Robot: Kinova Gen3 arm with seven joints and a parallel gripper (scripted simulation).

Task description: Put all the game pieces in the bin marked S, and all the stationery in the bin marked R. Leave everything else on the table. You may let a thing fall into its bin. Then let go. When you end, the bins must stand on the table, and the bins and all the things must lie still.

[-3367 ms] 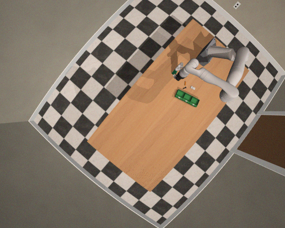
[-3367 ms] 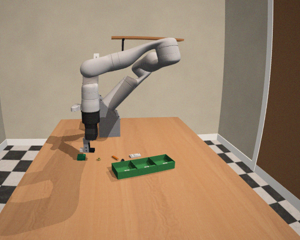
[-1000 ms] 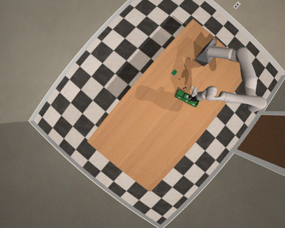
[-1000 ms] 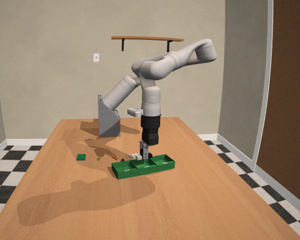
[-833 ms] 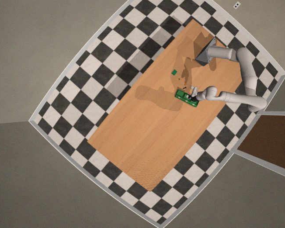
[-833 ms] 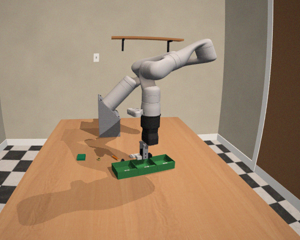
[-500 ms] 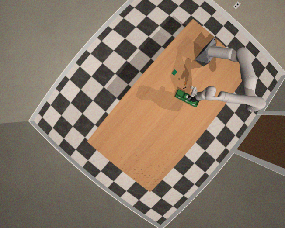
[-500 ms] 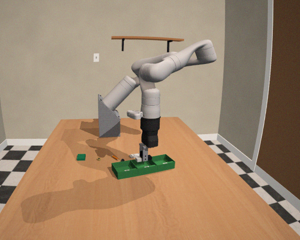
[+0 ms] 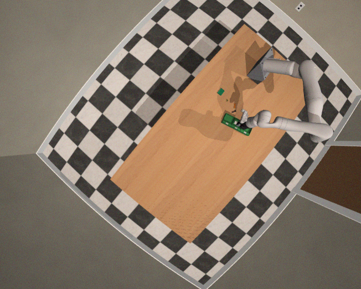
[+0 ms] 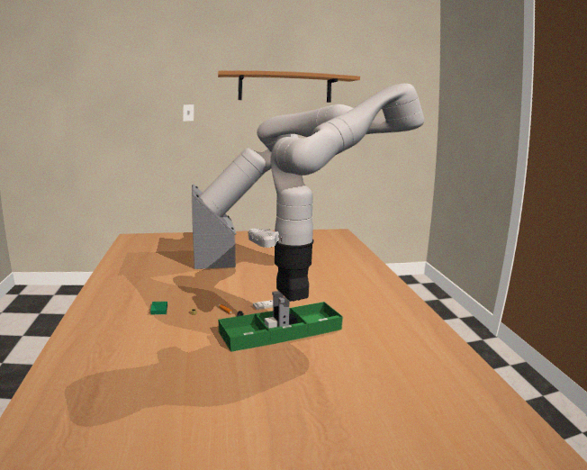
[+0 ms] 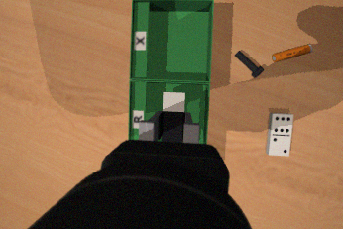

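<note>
While gripper (image 11: 169, 132) grips eraser (image 11: 172, 101), domino (image 11: 280, 134) lies beside bin (image 11: 210, 56).

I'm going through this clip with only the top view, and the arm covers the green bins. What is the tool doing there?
Observer: In the wrist view, the tool is shut on a pale block.
Operator: Over which compartment?
Observer: The one with the R label on its rim. The next compartment has the X label.
Operator: Are any game pieces left outside?
Observer: Yes, a domino lies flat on the table, apart from the bins.
</note>
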